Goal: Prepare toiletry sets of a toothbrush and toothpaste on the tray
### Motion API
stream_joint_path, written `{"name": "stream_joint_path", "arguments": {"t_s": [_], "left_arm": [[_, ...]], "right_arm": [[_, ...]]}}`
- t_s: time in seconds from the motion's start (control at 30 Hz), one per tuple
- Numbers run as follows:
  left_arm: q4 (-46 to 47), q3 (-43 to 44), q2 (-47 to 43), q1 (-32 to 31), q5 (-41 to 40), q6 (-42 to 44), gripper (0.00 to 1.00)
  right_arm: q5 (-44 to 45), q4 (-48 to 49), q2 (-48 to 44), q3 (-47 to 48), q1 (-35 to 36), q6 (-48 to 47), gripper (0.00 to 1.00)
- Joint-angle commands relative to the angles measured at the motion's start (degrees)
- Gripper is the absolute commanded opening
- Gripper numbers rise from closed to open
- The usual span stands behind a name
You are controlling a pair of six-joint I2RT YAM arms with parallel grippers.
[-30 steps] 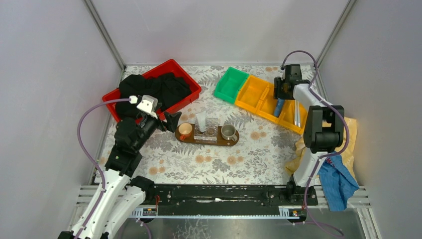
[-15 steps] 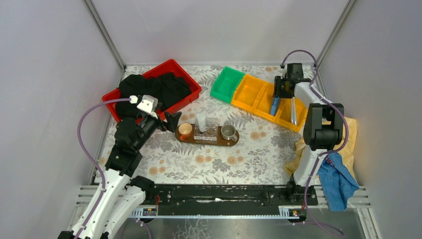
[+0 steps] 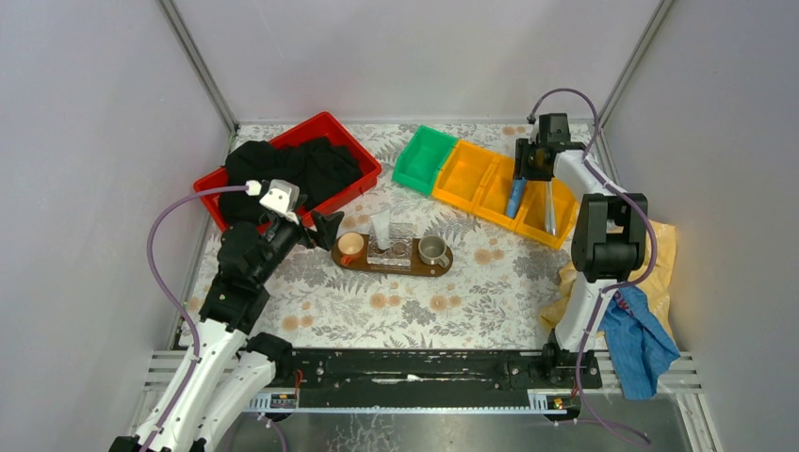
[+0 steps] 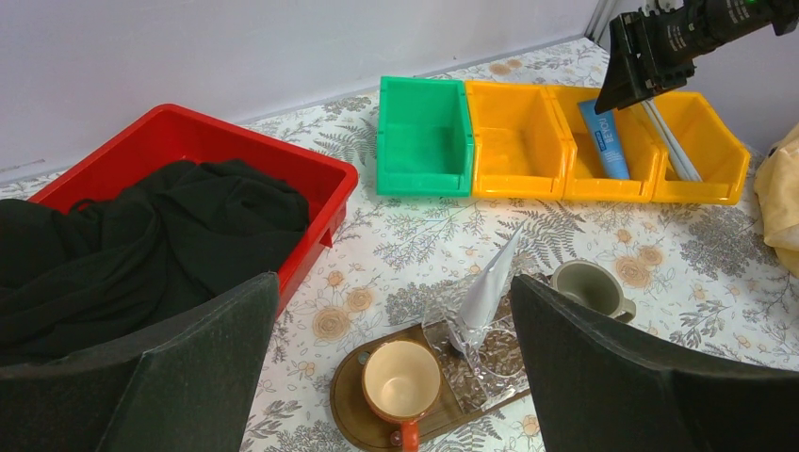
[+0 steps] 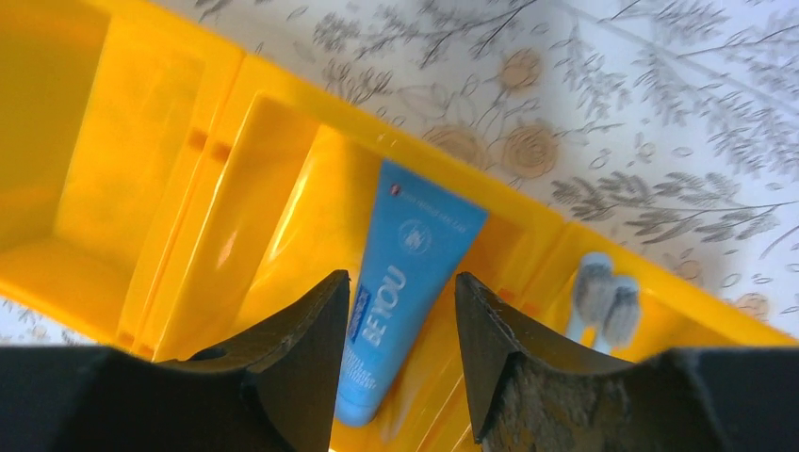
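A: Right wrist view: hovering with the right gripper narrowly parted above the glossy blue toothpaste, flat in its yellow bin. Gripping nothing.
B: Changed lately?
A: Shifts the bin row leftward; lifts nothing yet. Leaves the two slim pale toothbrushes alongside.
B: Left gripper?
A: Gaping wide near the oval wooden tray.

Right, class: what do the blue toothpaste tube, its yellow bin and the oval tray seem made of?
Blue toothpaste tube: likely soft plastic, smooth printed skin. Yellow bin: glossy moulded plastic, bright highlights. Tray: probably wood, dark brown, matte.
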Motion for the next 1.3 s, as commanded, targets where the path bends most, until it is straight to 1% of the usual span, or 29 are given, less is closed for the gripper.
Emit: {"name": "stream_joint_path", "arguments": {"t_s": [0.0,0.1,0.33,0.47,0.67,0.77,0.87,1.0,1.17,1.27], "left_arm": [[0.58,-0.69,-0.04,0.38,0.22,0.68,1.0],[0.58,-0.69,-0.01,0.36,0.21,0.6,1.0],[0.58,-0.65,-0.01,0.37,0.56,0.54,1.0],[0.58,-0.68,0.02,0.37,0.4,0.54,1.0],[0.67,-0.69,0.04,0.37,0.57,0.43,1.0],[0.71,-0.61,0.04,0.33,0.61,0.49,1.0],[0.68,-0.61,-0.04,0.38,0.61,0.41,1.0],[0.75,-0.69,-0.03,0.41,0.55,0.47,1.0],[0.76,-0.68,-0.05,0.38,0.56,0.55,1.0],[0.76,-0.69,0.08,0.35,0.64,0.45,1.0]], "right_arm": [[8.14,-3.48,3.21,6.34,0.19,0.78,0.53],[10.41,-4.59,4.03,7.54,0.47,0.1,0.53],[8.48,-5.89,5.91,9.22,1.16,0.14,0.52],[9.9,-6.86,7.69,11.71,1.51,0.56,0.51],[11.72,-10.8,9.3,14.52,1.78,1.61,0.51],[11.58,-11.24,8.78,14.04,2.13,3.24,0.52],[11.19,-9.73,8.23,12.17,2.34,5.26,0.52],[8.92,-8.76,9.24,11.4,2.16,6.79,0.52],[6.17,-6.68,8.67,10.25,1.46,7.38,0.48],[5.56,-5.73,7.94,8.67,0.84,7.74,0.42]]}}
